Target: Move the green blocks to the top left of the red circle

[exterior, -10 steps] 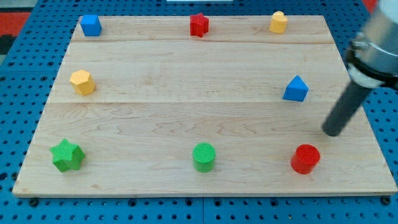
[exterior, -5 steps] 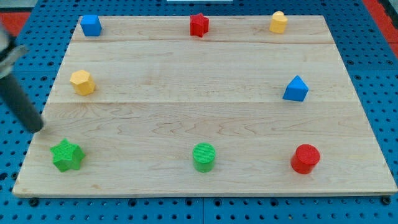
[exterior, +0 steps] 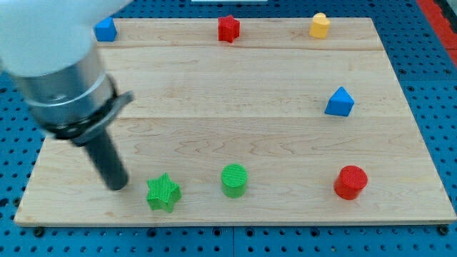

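Where my tip point(exterior: 118, 185) rests — ridged green star point(exterior: 163, 193) beside, wood-grain board point(exterior: 235, 93).

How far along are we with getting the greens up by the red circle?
Nothing is finished yet: the green star and green circle both sit well to the view's left of the red circle, along the board's bottom edge. In hand: my tip is just left of the star, placed to push it rightward. Left: both greens must travel to the red circle's top left.
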Tool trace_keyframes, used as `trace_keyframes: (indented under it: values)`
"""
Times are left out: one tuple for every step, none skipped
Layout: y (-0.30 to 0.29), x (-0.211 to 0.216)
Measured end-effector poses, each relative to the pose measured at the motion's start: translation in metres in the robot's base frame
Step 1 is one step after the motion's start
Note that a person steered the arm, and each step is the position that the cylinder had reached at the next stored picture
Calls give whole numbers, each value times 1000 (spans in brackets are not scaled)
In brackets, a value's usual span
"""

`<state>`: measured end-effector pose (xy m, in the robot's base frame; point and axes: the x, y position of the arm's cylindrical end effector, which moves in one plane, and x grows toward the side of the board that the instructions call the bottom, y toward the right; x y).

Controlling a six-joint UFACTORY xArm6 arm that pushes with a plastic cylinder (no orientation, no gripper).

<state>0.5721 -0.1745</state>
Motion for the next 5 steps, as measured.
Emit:
trace_keyframes:
  values:
    - [24,23]
    - [88,19]
    - [156,4]
    - [222,-9]
    - [228,-6]
